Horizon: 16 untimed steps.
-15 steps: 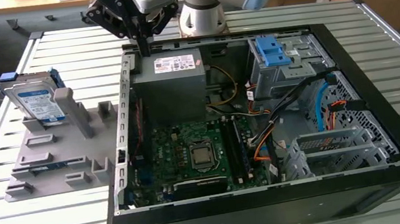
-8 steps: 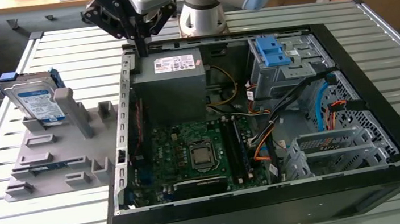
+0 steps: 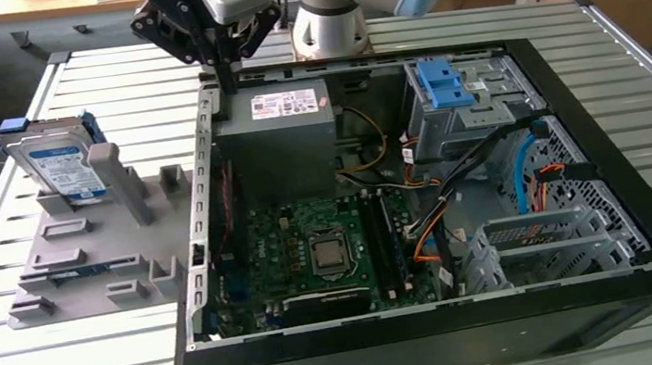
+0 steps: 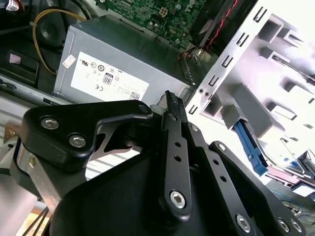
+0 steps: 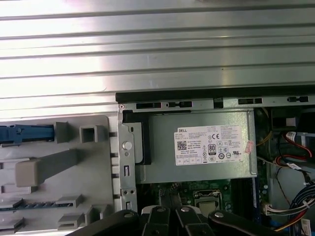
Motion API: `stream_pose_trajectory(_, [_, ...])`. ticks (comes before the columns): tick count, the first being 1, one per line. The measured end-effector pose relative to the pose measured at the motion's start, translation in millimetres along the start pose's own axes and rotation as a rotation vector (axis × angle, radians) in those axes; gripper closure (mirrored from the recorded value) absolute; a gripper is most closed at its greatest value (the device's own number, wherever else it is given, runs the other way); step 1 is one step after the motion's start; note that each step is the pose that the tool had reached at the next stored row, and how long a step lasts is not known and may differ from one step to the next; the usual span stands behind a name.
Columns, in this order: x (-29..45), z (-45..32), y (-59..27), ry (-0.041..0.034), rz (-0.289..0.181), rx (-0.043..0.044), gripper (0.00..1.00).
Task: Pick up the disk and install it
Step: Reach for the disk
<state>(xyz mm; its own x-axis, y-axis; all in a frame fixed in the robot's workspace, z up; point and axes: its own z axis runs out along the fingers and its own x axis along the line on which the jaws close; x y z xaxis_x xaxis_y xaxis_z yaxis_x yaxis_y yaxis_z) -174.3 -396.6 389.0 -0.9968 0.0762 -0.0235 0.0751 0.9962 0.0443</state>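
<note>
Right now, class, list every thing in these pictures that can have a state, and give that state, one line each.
computer case: lying on its side, panel off, inside exposed.
power supply: mounted in the computer case.
disk: standing on edge in the grey holder, ungripped, not installed.
gripper: shut, empty, over the computer case edge near the power supply.

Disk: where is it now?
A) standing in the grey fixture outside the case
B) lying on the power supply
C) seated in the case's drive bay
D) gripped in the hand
A: in the exterior view the disk stands on edge in the grey fixture at that view's left, outside the case; the hand is by the power supply, apart from it.
</note>
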Motion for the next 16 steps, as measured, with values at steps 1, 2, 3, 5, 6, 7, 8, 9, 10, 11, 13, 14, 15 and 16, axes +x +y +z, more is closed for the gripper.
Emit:
stream_pose_trajectory(1, [0.4,0.0,0.1,0.0002,0.000,0.0001,0.89])
stream_pose_trajectory(2, [0.9,0.1,0.0,0.0004,0.000,0.0001,0.89])
stream_pose_trajectory(3, [1.4,0.1,0.1,0.0005,0.000,0.0001,0.89])
stream_pose_trajectory(5, [2.5,0.2,0.2,0.0007,0.000,0.0001,0.89])
stream_pose_trajectory(6, [3.0,0.2,0.2,0.0008,0.000,0.0001,0.89])
stream_pose_trajectory(7, [3.6,0.3,0.2,0.0009,0.000,0.0001,0.89])
stream_pose_trajectory(8, [4.1,0.4,0.2,0.0010,0.000,0.0001,0.89])
stream_pose_trajectory(9, [4.6,0.4,0.3,0.0011,0.000,0.0002,0.89])
stream_pose_trajectory(10, [5.1,0.4,0.3,0.0012,0.000,0.0002,0.89])
stream_pose_trajectory(11, [5.6,0.5,0.3,0.0013,0.000,0.0001,0.89])
stream_pose_trajectory(13, [6.5,0.6,0.4,0.0014,0.000,0.0001,0.89])
stream_pose_trajectory(14, [7.0,0.6,0.4,0.0016,0.000,0.0002,0.89])
stream_pose_trajectory(15, [7.4,0.7,0.5,0.0017,0.000,0.0002,0.89])
stream_pose_trajectory(16, [7.9,0.8,0.5,0.0018,0.000,0.0002,0.89])
